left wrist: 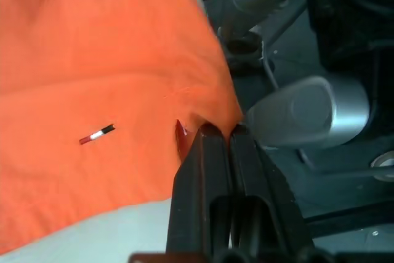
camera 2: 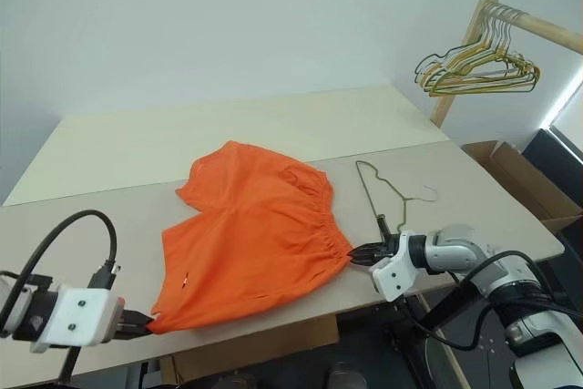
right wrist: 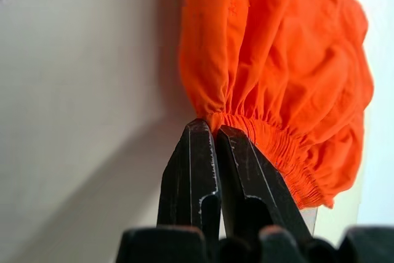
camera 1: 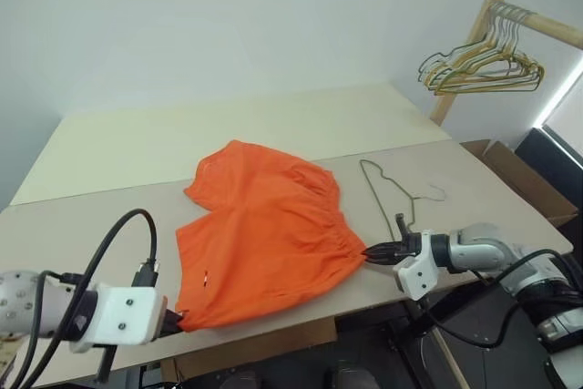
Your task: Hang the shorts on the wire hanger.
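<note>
The bright orange shorts lie spread flat on the beige table, gathered waistband toward the right. My left gripper is shut on their near left corner at the table's front edge; the left wrist view shows its black fingers pinching the cloth. My right gripper is shut on the waistband's near right end, and its fingers clamp the elastic. The thin dark wire hanger lies flat on the table just right of the shorts, beyond the right gripper.
A wooden rack at the far right carries a bunch of gold and green hangers. A cardboard box stands on the floor past the table's right edge. The table's far half is a paler board.
</note>
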`<state>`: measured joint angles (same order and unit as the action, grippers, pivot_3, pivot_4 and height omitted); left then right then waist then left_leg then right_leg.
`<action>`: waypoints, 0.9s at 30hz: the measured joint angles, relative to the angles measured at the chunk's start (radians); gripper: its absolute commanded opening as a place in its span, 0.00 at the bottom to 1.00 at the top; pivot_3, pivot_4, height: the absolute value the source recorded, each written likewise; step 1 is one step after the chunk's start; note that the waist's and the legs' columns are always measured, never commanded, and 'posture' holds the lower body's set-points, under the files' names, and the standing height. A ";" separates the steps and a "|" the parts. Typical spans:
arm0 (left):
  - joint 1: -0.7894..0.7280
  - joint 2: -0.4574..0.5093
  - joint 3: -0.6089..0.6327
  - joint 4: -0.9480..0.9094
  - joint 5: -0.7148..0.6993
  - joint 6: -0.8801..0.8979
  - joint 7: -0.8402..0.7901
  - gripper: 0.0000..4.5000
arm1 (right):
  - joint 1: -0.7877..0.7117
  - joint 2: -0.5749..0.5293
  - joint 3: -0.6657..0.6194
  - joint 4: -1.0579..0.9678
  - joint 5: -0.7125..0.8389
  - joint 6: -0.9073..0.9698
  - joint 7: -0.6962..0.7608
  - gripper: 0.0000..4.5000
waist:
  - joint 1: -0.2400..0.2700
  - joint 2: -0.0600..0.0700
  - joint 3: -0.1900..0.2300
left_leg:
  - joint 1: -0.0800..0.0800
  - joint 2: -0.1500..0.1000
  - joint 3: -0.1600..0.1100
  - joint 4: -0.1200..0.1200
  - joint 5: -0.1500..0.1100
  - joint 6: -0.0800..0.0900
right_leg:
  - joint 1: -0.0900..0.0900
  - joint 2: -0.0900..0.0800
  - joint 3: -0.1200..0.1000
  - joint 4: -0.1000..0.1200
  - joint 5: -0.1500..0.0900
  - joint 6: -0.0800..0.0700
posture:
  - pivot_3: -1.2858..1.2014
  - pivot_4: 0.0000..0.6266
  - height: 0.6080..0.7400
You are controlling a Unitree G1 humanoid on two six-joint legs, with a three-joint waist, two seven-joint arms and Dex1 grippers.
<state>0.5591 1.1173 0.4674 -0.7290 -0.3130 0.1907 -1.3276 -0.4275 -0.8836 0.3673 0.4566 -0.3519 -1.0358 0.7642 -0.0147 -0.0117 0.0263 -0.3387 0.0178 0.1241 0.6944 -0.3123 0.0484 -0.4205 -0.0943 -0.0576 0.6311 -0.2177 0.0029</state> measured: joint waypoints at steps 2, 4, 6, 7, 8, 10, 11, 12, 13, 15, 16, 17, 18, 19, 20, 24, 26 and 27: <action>0.038 -0.019 0.015 -0.032 -0.001 0.015 -0.011 0.01 | 0.025 -0.019 -0.015 -0.024 0.000 0.011 -0.011 0.00 | 0.001 0.000 0.000 | 0.001 0.000 0.000 0.000 0.000 0.000 | 0.000 0.000 0.001 0.000 0.000 -0.001 | 0.54 0.00 1.00; 0.059 -0.025 0.022 -0.044 0.000 0.017 -0.029 0.10 | 0.053 -0.034 -0.025 -0.053 0.004 0.030 -0.012 0.13 | 0.001 0.000 0.000 | 0.001 0.000 0.000 0.000 0.000 0.000 | 0.001 0.000 0.001 0.000 -0.002 0.000 | 0.53 0.00 1.00; 0.061 -0.035 0.023 -0.042 0.004 -0.004 -0.039 0.21 | 0.082 -0.041 -0.025 -0.088 0.025 0.057 0.000 0.25 | 0.002 0.000 0.000 | 0.001 0.000 0.000 0.000 -0.001 0.001 | 0.001 0.000 0.002 0.000 -0.003 0.000 | 0.53 0.00 1.00; 0.060 -0.042 0.023 -0.041 0.006 -0.014 -0.039 0.28 | 0.098 -0.045 -0.024 -0.108 0.040 0.072 0.008 0.33 | 0.003 0.000 0.000 | 0.001 0.000 0.000 0.000 -0.001 0.001 | 0.001 0.000 0.002 0.000 -0.003 0.000 | 0.53 0.00 1.00; 0.057 -0.047 0.022 -0.038 0.010 -0.019 -0.041 0.35 | 0.118 -0.052 -0.024 -0.134 0.061 0.090 0.022 0.41 | 0.003 0.000 0.000 | 0.001 0.000 0.001 0.000 -0.001 0.002 | 0.001 -0.001 0.002 0.000 -0.003 0.000 | 0.53 0.00 1.00; 0.041 -0.049 0.025 -0.012 0.010 -0.036 -0.052 0.50 | 0.170 -0.089 -0.027 -0.206 0.116 0.132 0.052 0.57 | 0.006 0.000 0.000 | 0.001 0.000 0.000 0.000 -0.002 0.003 | 0.001 -0.001 0.002 0.000 -0.003 0.000 | 0.53 0.00 1.00; 0.034 -0.050 0.030 0.005 0.010 -0.042 -0.059 0.58 | 0.196 -0.112 -0.030 -0.247 0.150 0.159 0.069 0.66 | 0.005 0.000 0.000 | 0.001 0.000 0.001 0.000 -0.002 0.003 | 0.001 -0.001 0.002 0.000 -0.003 0.000 | 0.53 0.00 1.00; 0.028 -0.050 0.034 0.019 0.010 -0.046 -0.063 0.65 | 0.219 -0.130 -0.037 -0.279 0.179 0.184 0.082 0.74 | 0.005 0.000 0.000 | 0.001 0.000 0.000 0.000 -0.002 0.004 | 0.001 -0.001 0.002 0.000 -0.003 0.000 | 0.53 0.00 1.00; 0.011 -0.051 0.038 0.041 0.009 -0.057 -0.068 0.72 | 0.260 -0.158 -0.056 -0.325 0.215 0.222 0.094 0.81 | 0.005 0.000 0.000 | 0.001 0.000 0.000 0.000 -0.002 0.004 | 0.001 -0.001 0.002 0.000 -0.003 0.000 | 0.53 0.00 1.00; -0.028 -0.050 0.051 0.097 0.007 -0.069 -0.072 0.87 | 0.339 -0.209 -0.100 -0.397 0.288 0.311 0.116 0.89 | 0.009 0.000 0.000 | 0.001 0.000 0.000 0.000 -0.003 0.006 | 0.001 -0.002 0.002 0.000 -0.003 0.000 | 0.53 0.00 1.00; -0.062 -0.051 0.053 0.128 -0.002 -0.076 -0.070 0.94 | 0.385 -0.225 -0.134 -0.431 0.339 0.379 0.120 0.89 | 0.012 0.000 0.000 | 0.001 0.000 0.000 0.000 -0.007 0.011 | 0.001 -0.002 0.002 0.000 -0.003 0.000 | 0.53 0.00 1.00; -0.096 -0.052 0.055 0.154 -0.009 -0.076 -0.061 0.94 | 0.415 -0.230 -0.166 -0.459 0.383 0.451 0.119 0.89 | 0.014 -0.001 -0.001 | 0.001 0.000 0.000 0.000 -0.007 0.012 | 0.001 -0.002 0.002 0.000 -0.003 0.000 | 0.53 0.00 1.00; -0.144 -0.057 0.050 0.173 -0.024 -0.070 -0.046 0.94 | 0.451 -0.230 -0.212 -0.505 0.432 0.554 0.108 0.89 | 0.017 -0.001 -0.001 | 0.001 0.000 0.000 0.001 -0.007 0.012 | 0.001 -0.002 0.002 0.000 -0.002 -0.001 | 0.53 0.00 1.00; -0.188 -0.065 0.044 0.184 -0.045 -0.053 -0.027 0.94 | 0.474 -0.229 -0.251 -0.545 0.467 0.646 0.094 0.89 | 0.018 -0.001 -0.001 | 0.001 0.000 0.000 0.001 -0.007 0.012 | 0.001 -0.002 0.002 0.000 -0.002 0.000 | 0.52 0.00 1.00; -0.225 -0.069 0.036 0.190 -0.063 -0.034 -0.009 0.94 | 0.490 -0.227 -0.287 -0.583 0.497 0.736 0.074 0.89 | 0.016 -0.001 -0.001 | 0.001 0.000 0.000 0.001 -0.007 0.013 | 0.000 -0.002 0.003 0.000 -0.001 0.000 | 0.52 0.00 1.00; -0.420 -0.110 -0.039 0.206 -0.180 0.113 0.105 0.94 | 0.491 -0.158 -0.407 -0.709 0.591 1.171 -0.060 0.89 | 0.020 -0.003 -0.002 | 0.001 0.001 0.000 0.002 -0.008 0.012 | 0.000 -0.002 0.003 0.000 0.002 0.001 | 0.52 0.00 1.00; -0.531 -0.157 -0.097 0.213 -0.224 0.182 0.175 0.94 | 0.442 -0.097 -0.416 -0.733 0.606 1.400 -0.138 0.89 | 0.022 -0.003 -0.002 | 0.000 0.000 0.000 0.002 -0.008 0.012 | 0.001 -0.002 0.003 0.000 0.005 0.000 | 0.51 0.00 1.00; -0.586 -0.185 -0.133 0.216 -0.241 0.215 0.213 0.94 | 0.404 -0.064 -0.410 -0.734 0.607 1.517 -0.178 0.89 | 0.021 -0.003 -0.002 | 0.000 0.000 0.000 0.002 -0.007 0.012 | 0.001 -0.002 0.003 0.000 0.006 0.000 | 0.51 0.00 1.00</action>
<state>-0.0269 0.9326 0.3343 -0.5131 -0.5538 0.4052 -1.1149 -0.0232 -0.9476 -0.0430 -0.2779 0.2555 0.4816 0.5858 0.0066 -0.0150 0.0240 -0.3386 0.0175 0.1243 0.6969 -0.3197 0.0600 -0.4197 -0.0959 -0.0543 0.6310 -0.2120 0.0031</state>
